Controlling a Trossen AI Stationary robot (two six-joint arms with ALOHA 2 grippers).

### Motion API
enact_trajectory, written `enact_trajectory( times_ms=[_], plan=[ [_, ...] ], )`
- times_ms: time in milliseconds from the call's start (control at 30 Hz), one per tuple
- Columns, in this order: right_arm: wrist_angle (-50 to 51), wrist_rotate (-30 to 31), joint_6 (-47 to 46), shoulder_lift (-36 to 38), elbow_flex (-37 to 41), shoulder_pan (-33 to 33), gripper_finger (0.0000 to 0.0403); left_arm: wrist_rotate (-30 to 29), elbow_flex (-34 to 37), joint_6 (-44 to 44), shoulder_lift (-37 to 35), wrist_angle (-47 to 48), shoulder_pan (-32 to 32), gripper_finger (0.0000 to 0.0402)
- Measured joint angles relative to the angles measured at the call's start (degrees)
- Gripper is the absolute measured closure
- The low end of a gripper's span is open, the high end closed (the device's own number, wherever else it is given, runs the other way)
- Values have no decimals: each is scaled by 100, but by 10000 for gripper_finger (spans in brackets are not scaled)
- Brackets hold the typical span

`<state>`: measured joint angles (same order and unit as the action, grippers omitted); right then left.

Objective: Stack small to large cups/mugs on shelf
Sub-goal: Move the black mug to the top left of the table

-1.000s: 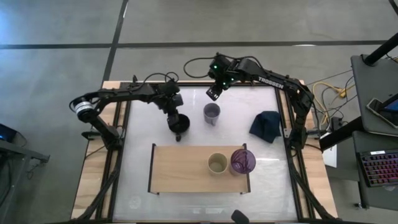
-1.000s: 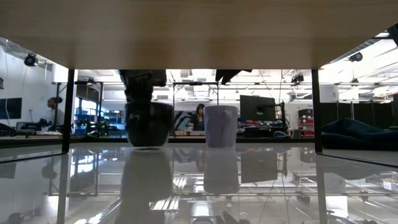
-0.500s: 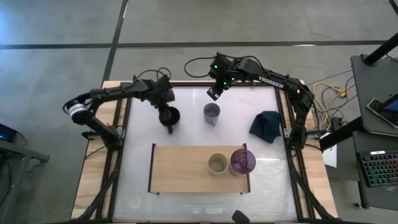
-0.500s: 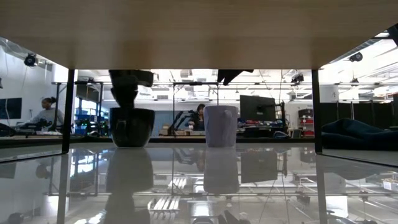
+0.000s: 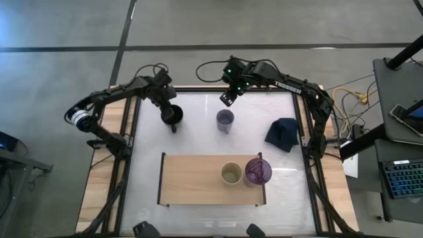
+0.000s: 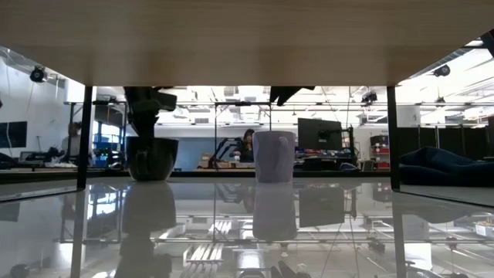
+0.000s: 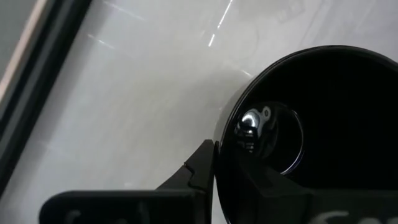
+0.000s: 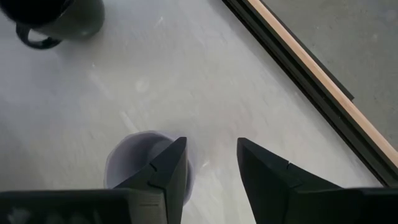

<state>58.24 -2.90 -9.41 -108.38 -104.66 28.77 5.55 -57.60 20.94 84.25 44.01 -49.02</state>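
My left gripper [image 5: 170, 112] stands over the table's far left part, shut on the black mug [image 5: 174, 118], which the low view [image 6: 152, 158] shows upright. The grey-lavender mug [image 5: 225, 120] stands upright on the white tabletop, to the right of the black one. My right gripper [image 5: 228, 98] hovers open just beyond its far side; the wrist view puts the lavender mug [image 8: 144, 163] below one finger. On the wooden shelf [image 5: 192, 180], near its right end, stand the cream cup [image 5: 230, 173] and the purple cup [image 5: 258, 171]. My left gripper holds the black mug by its rim [image 7: 225, 134], coming from above and pointing down. One finger [image 7: 200, 167] is outside the wall and the other [image 7: 273, 186] inside the hollow. The mug is upright with its base at tabletop level [image 6: 152, 178]; whether it touches the table, I cannot tell.
A dark blue cloth [image 5: 283, 132] lies crumpled near the table's right edge. The shelf's left half is bare wood [image 5: 185, 178]. Black frame rails run along the table's edges [image 5: 129, 132]. People sit in the room far behind the table [image 6: 248, 145].
My left gripper has carried the black mug from just beyond the shelf's far edge toward the table's far left corner, keeping it upright and low over the table. The right arm and the other cups have kept still.
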Motion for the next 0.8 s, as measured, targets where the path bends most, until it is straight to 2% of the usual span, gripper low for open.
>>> enact_trajectory(
  times_ms=[233, 367, 567, 800],
  plan=[
    [175, -7, -97, 0, 0, 0, 266, 244, 0, 366, 7, 34, -629, 389],
    [615, -4, -217, 0, 0, 0, 264, 300, 0, 364, 9, 43, -685, 389],
    [636, -4, -262, 0, 0, 0, 245, 332, 0, 355, 4, 37, -674, 388],
    [718, -35, -261, 0, 0, 0, 224, 332, -64, 346, -199, -39, -674, 343]
  ],
)
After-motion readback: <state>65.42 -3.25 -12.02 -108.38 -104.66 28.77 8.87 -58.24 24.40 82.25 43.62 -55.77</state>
